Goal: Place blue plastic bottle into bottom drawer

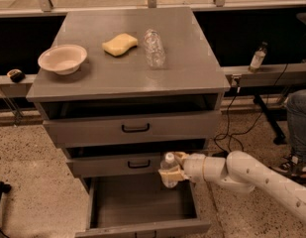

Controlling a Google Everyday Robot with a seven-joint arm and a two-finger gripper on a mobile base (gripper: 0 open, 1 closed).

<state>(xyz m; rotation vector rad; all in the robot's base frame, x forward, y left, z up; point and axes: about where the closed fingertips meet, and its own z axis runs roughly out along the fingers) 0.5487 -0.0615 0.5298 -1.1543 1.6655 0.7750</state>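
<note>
gripper point(172, 166) at the end of the white arm point(251, 175), reaching in from the right, low in front of the cabinet. tan fingers point(180, 157) clamped on the water bottle point(167, 181), one each side of its middle. bottle upright, white cap up, in front of the right end of the mid drawer point(123, 165) and above the back right part of the bottom drawer point(137, 202), which is pulled out w/ its tray showing. on the tabletop point(192, 78): bowl point(62, 59) near the left edge, sponge point(120, 44) abt mid, toward the back edge, crinkled bottle point(154, 47) lying just right of the sponge.
</note>
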